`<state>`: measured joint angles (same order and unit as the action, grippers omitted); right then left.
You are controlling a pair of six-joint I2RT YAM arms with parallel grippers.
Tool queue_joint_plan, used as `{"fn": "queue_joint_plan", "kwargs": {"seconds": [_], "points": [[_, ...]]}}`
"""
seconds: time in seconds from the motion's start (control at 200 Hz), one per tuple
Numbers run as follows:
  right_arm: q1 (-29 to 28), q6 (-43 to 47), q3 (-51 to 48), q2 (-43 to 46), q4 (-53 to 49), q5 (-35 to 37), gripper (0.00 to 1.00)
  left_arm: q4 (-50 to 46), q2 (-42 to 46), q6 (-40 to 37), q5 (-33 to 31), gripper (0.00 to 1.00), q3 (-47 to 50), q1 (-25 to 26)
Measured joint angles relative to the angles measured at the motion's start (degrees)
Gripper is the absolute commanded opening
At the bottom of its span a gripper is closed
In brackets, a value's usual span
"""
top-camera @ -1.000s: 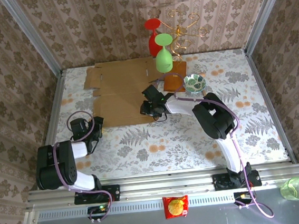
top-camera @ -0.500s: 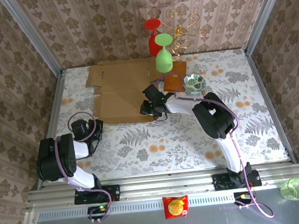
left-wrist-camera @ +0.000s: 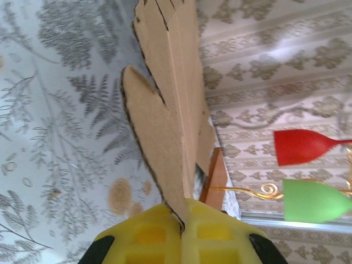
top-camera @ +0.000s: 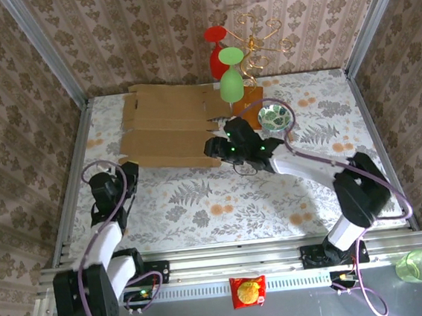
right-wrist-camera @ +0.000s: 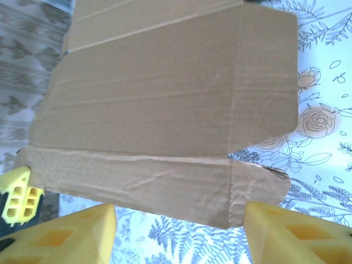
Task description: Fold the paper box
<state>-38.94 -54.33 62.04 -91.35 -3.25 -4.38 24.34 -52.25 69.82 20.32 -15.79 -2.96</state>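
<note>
Paper box (top-camera: 170, 124): long axis runs L–R across counter (top-camera: 237, 200). Left tool (left-wrist-camera: 183, 220) pinches box's near-left corner. Right tool (right-wrist-camera: 180, 213) spread wide at its near-right edge, gripping nothing.

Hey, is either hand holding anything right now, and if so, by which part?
The left hand pinches the paper box by the edge of a rounded flap at its left end. The right hand is open and holds nothing.

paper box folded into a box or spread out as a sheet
Spread out, not folded up. The paper box is one open sheet with flaps sticking out; the left tool is shut on one flap's edge.
</note>
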Motion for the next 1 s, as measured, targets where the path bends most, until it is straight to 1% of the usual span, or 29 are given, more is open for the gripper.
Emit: {"fn": "queue_joint_plan", "kwargs": {"seconds": [0.105, 0.235, 0.355, 0.445, 0.555, 0.66, 0.785, 0.875, 1.0], "points": [[0.1, -1.9, -5.3, 3.3, 3.5, -0.5, 0.75, -8.0, 7.0, -1.2, -0.1, 0.0, -1.6, 0.0], [0.5, -5.1, -10.7, 3.5, 7.2, -2.2, 0.79, -13.8, 10.2, -1.3, 0.4, 0.0, -1.7, 0.0], [1.7, -9.1, -15.5, 3.5, 12.7, -5.2, 0.81, -17.5, 11.9, -1.2, 0.8, 0.0, -1.7, 0.0], [2.4, -14.0, -19.0, 3.5, 18.4, -6.9, 0.83, -19.4, 13.6, -1.2, 0.9, 0.0, -1.8, 0.0], [1.3, -20.9, -22.8, 3.5, 25.9, -6.8, 0.84, -20.5, 15.0, -1.0, 1.1, 0.0, -1.9, 0.0], [-2.6, -28.0, -25.3, 3.4, 32.0, -5.0, 0.83, -21.3, 15.3, -0.6, 1.1, 0.0, -1.9, 0.3], [-8.4, -35.4, -25.4, 2.1, 38.2, -1.4, 0.79, -21.6, 15.3, -0.3, 1.1, 0.0, -2.0, 1.4], [-11.9, -40.2, -24.2, -1.6, 42.6, 1.2, 0.75, -21.8, 15.3, 0.0, 1.0, 0.0, -2.1, 1.9], [-14.6, -46.2, -21.7, -9.0, 48.5, 4.4, 0.66, -22.5, 15.7, 0.1, 1.0, 0.0, -2.7, 2.5]]}}
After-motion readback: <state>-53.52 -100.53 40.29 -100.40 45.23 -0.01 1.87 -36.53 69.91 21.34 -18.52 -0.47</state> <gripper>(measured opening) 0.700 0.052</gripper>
